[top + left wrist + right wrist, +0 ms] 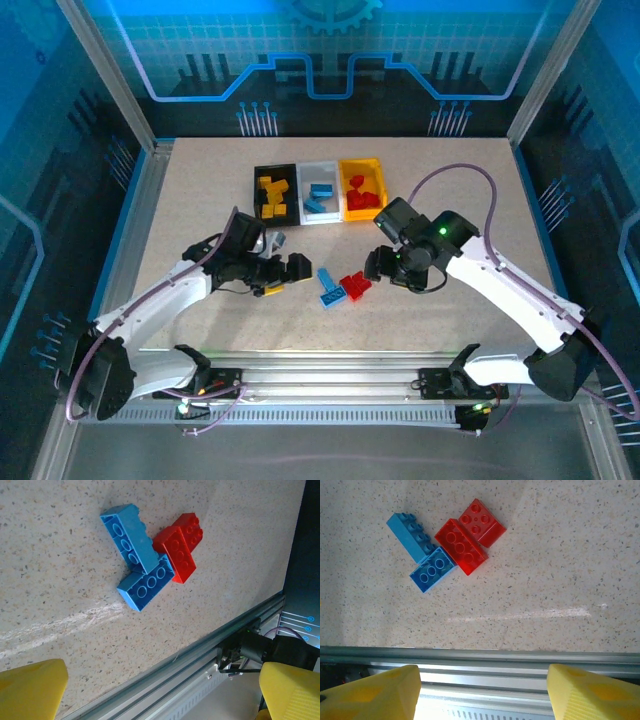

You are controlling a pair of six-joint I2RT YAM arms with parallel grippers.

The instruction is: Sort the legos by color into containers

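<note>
My left gripper (160,685) is well above the table (200,200), its yellow fingers spread wide and holding nothing. Just to its right, two blue legos (330,287) lie touching in an L, with two red legos (354,284) pressed against them. My right gripper (485,685) hangs beside the reds, fingers apart and empty. Behind, the joined containers stand in a row: black bin (258,175) with yellow bricks (272,195), white bin (312,170) with blue bricks (320,190), orange-yellow bin (360,163) with red bricks (362,195).

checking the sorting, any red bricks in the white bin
No, the white bin holds only blue bricks; red bricks sit in the yellow bin.
</note>
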